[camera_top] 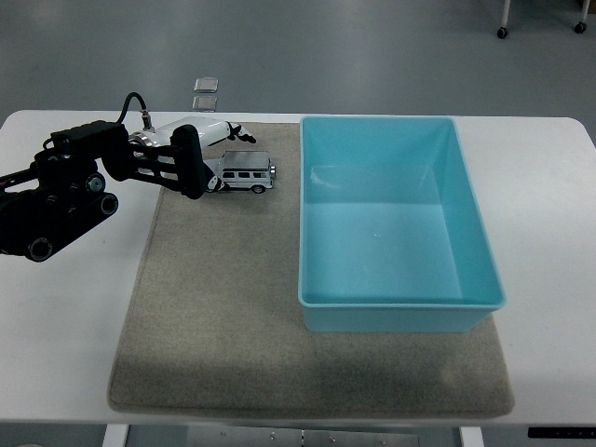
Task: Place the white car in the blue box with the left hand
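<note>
Our black left hand meets the small white toy car on the beige felt mat; we cannot tell its grip. The light-blue plastic box sits beside.

The left arm is black and blocky, with round screw heads and circular joint caps along its links. A thin black cable loops up at its 12 o'clock side into a silver connector. The left hand has a white shell over the back and black fingers.
</note>
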Robot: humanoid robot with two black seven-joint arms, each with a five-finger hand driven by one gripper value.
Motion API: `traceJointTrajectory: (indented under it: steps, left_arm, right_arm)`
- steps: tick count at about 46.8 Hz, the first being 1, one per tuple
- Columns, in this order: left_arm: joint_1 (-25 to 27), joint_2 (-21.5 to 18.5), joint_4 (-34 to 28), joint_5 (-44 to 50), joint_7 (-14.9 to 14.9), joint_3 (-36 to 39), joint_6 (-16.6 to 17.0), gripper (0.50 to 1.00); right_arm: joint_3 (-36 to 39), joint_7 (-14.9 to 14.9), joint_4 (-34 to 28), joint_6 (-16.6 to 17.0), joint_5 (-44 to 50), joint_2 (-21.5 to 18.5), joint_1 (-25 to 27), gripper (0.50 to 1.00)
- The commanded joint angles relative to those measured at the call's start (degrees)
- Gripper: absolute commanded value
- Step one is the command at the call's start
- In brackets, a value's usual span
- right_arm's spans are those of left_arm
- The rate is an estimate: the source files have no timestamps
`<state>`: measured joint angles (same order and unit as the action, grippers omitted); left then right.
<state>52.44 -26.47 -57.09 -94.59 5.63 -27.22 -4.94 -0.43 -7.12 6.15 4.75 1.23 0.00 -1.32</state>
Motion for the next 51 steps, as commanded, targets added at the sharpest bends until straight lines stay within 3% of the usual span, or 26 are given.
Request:
traceJointTrajectory:
  steps: [1, 18, 26, 35, 51]
  left_arm:
    - [-0.05, 0.36, 0.66, -0.16, -0.01, 0.07, 0.1, 0.855]
    - [-0.05, 0.8, 0.66, -1.47, -0.01, 0.68, 0.28, 0.851]
    - [-0.05, 1.59, 1.45, -1.83, -0.09, 1.03, 0.54, 0.819]
    - [-0.05, 1.77, 1.89, -1.83, -0.18, 1.03, 0.54, 0.748]
    - [-0.14, 1.59, 1.8, -1.83, -0.18, 1.47, 0.63, 0.741]
  right_arm:
    - [-0.01, 0.0, 0.0, 0.0, 0.0, 0.0, 0.0, 0.936]
    - [-0.01, 0.0, 0.0, 0.0, 0.0, 0.0, 0.0, 0.936]
    - [0.07, 0.0, 0.0, 0.0, 0.0, 0.0, 0.0, 0.936]
    - [-0.01, 0.0, 0.0, 0.0, 0.0, 0.0, 0.0, 0.936]
    - [-0.01, 0.0, 0.0, 0.0, 0.0, 0.0, 0.0, 0.936]
